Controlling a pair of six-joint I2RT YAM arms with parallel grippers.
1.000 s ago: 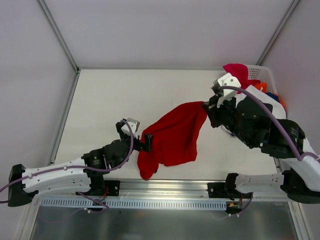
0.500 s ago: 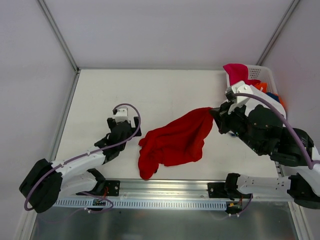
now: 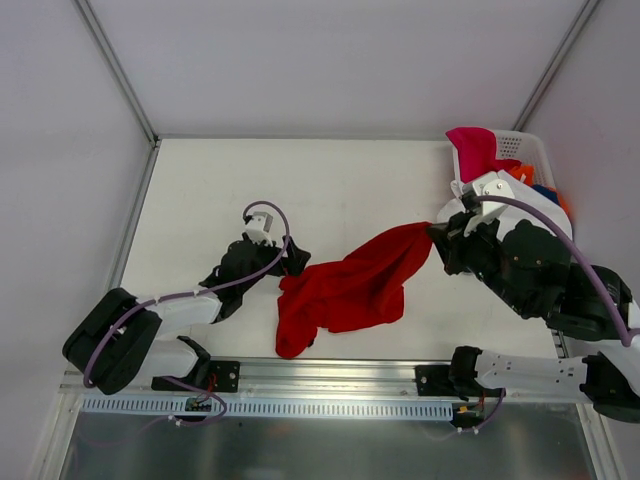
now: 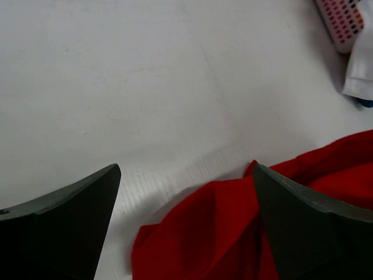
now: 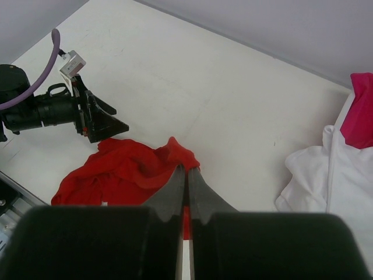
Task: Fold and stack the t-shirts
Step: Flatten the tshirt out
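Note:
The red t-shirt (image 3: 345,290) lies crumpled on the table (image 3: 340,190) near the front middle. My right gripper (image 3: 432,238) is shut on its right end and holds that end up off the table; the pinch shows in the right wrist view (image 5: 186,170). My left gripper (image 3: 297,262) is open at the shirt's left upper edge; in the left wrist view the red cloth (image 4: 233,233) lies between its spread fingers (image 4: 76,221), touching neither. A magenta tee (image 3: 472,150), a white tee (image 5: 326,175), orange and blue cloth sit at the basket.
The white perforated basket (image 3: 515,145) stands at the table's back right corner. The white tee spills onto the table beside it. Metal frame rails run along the table's left and front edges.
My left gripper swung away from the shirt's left edge and has come back open beside the cloth. My right gripper shifted right and nearer, dragging the shirt's right end.

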